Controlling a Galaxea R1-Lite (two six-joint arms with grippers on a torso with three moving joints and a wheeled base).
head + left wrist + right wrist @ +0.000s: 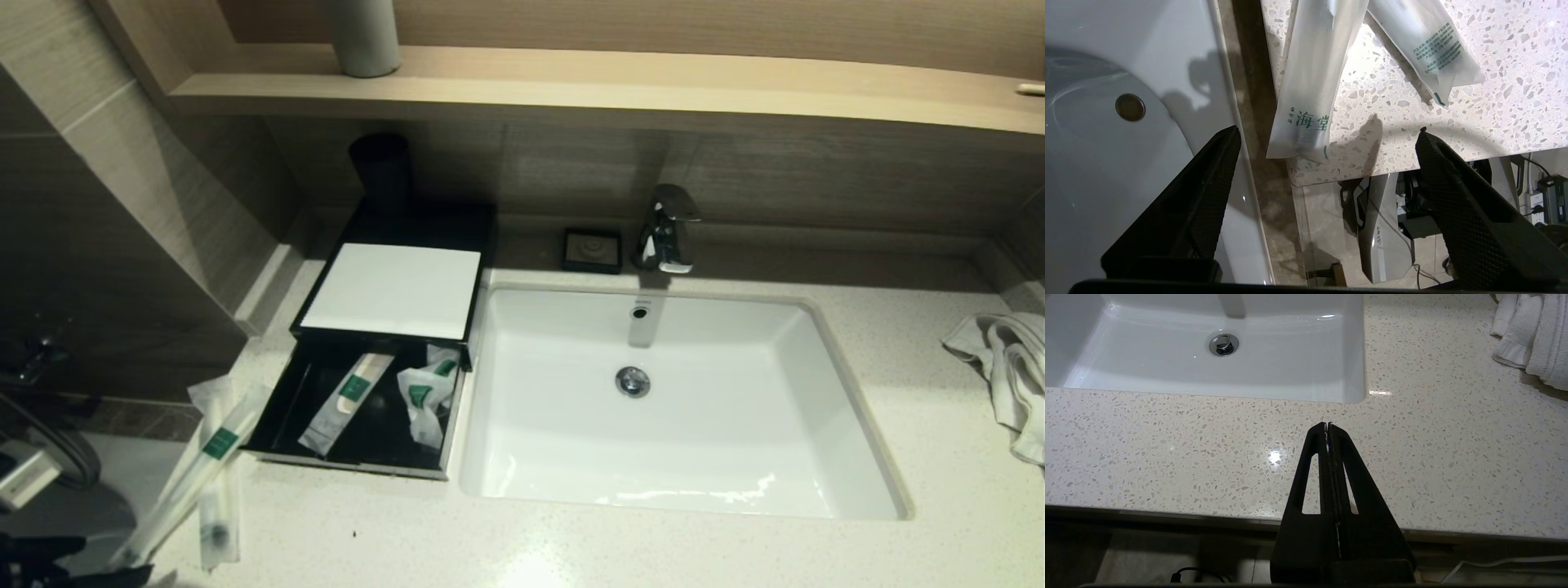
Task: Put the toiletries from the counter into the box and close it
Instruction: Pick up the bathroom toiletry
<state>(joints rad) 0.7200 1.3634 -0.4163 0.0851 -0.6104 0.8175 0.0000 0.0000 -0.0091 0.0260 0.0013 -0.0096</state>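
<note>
At the counter's front-left corner: two sachets (pixel 214 457) outstanding, one (pixel 1310 81) overhanging the edge; two packets (pixel 347 402) already in the open black drawer-box (pixel 269 408). My left gripper (pixel 1327 132) hovers before the corner, jaws wide apart; my right gripper (pixel 1327 425) idles off the front edge, jaws together. Step, by my judgement: collecting the remainder; next, closing squarely on the overhanging sachet.

Speckled counter (pixel 571 547) under black box (pixel 392 327), two sachets (pixel 214 457), towel (pixel 1008 367).

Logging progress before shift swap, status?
Left gripper open above two packets at counter edge. Right gripper shut, parked. Drawer box open, two packets inside. Nothing blocking.
</note>
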